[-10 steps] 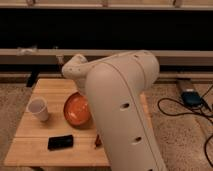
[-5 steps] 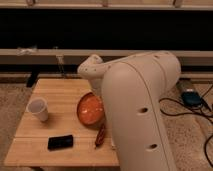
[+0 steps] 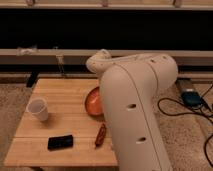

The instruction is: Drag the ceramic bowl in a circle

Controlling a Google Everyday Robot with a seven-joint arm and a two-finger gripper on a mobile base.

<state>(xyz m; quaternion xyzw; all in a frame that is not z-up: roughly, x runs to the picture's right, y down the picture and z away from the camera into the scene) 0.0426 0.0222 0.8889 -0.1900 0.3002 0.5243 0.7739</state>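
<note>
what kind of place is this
Probably an indoor lab or office: speckled floor, dark windows, loose cables, small wooden table holding the glossy orange-red ceramic bowl. The gripper is hidden behind the white arm.

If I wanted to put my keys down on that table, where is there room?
The far left of the wooden table, behind the white cup, is bare, as is the front left corner. It is crowded around the orange bowl, where the arm hides the gripper, with a brown object and black phone nearby.

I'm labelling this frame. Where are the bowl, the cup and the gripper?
bowl (image 3: 93, 102): camera view, visible left part of its inside.
cup (image 3: 38, 109): camera view, side wall.
gripper: camera view, hidden behind the arm (image 3: 135, 100).
</note>
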